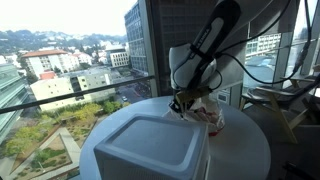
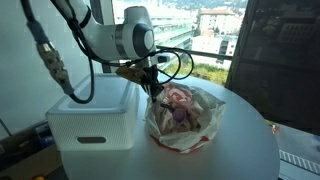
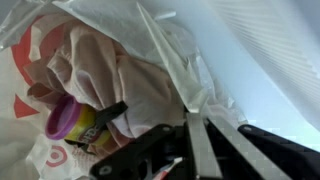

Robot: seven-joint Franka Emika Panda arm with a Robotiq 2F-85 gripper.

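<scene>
Claw (image 3: 191,116) clenched on plastic bag (image 3: 150,55) rim; purple tub (image 3: 66,120) inside; white box (image 2: 90,120) beside.

The plastic bag (image 3: 170,40) is translucent white, printed with red marks along one side. The cloth (image 3: 100,70) inside it is pale pink. The small tub (image 3: 70,122) has a purple lid and a yellow body. The end effector (image 3: 198,118) is black with grey fingers. The box (image 2: 90,120) and the desk (image 2: 245,150) are plain white.
</scene>
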